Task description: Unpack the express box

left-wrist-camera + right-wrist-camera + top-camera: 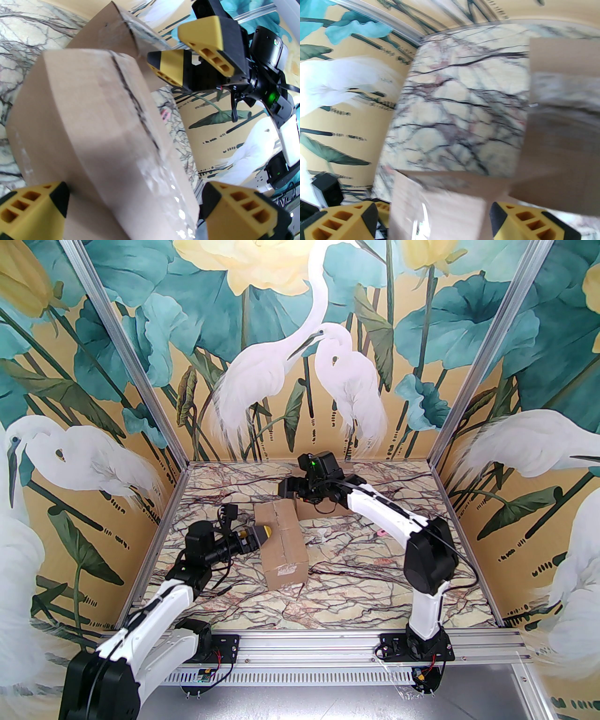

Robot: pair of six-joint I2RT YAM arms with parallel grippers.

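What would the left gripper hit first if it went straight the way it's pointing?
The cardboard box, lying directly ahead of the left gripper and partly between its open jaws; exact gap unclear.

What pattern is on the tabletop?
Cream marble tabletop with dark branching veins; clearest from top external.

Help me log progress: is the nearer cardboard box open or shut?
Shut. The box lies with its top flat, closed along a taped seam.

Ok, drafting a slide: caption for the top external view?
Left gripper at the cardboard box's left edge, right gripper at its far end.
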